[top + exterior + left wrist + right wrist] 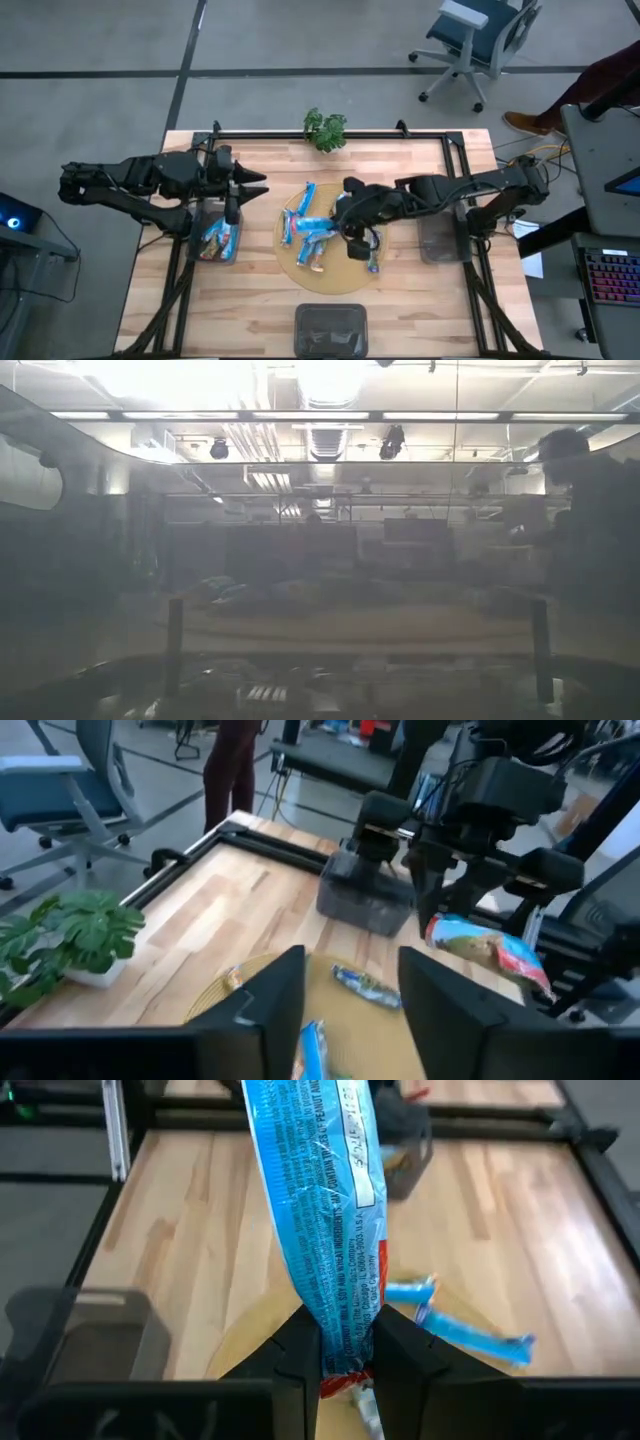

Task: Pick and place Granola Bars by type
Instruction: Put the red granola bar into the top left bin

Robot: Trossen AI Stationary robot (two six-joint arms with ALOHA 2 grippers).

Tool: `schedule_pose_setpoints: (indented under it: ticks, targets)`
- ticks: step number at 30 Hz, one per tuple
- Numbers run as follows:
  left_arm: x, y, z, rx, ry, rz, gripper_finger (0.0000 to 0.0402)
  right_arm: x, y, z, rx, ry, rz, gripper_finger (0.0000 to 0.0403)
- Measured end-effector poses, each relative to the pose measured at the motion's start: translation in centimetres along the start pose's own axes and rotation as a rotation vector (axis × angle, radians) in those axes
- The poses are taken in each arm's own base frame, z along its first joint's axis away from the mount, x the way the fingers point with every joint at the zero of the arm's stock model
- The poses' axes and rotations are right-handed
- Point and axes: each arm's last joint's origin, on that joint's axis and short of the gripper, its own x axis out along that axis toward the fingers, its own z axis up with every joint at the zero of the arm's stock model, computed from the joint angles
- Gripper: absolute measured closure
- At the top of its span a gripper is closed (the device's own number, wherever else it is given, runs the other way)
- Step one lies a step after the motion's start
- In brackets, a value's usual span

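Blue foil-wrapped granola bars (312, 236) mostly remain on the round wooden tray (288, 268) beneath the right pincer (337, 1342), which pinches one blue bar (322, 1220) by its end, long axis pointing away; several fill the grey bin (216, 240) under the spread, empty left pincer (342, 992); sorting seems partway.

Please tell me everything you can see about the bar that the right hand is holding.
The bar is a long, flat packet in shiny blue foil, with white printed text and a red patch near its lower end. The wrapper looks thin and crinkled. The right hand pinches it at that lower end, shut on it, so the bar stands up between the fingers. It hangs above the round mat at the table's middle, touching nothing but the fingers.
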Motion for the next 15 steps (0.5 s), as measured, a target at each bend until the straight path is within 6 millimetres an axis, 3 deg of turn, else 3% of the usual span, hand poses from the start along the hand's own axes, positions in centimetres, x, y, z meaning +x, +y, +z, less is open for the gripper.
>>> schedule_pose_setpoints:
  ticks: [5, 15]
  targets:
    - [0.0, -0.2, 0.5, -0.049, -0.050, -0.030, 0.0222, -0.6, -0.8, 0.7, -0.029, -0.012, -0.062, 0.0344]
    - [0.2, -0.6, 1.4, -0.222, -0.128, -0.085, 0.0218, -1.3, -3.1, 1.3, -0.079, 0.009, -0.227, 0.0344]
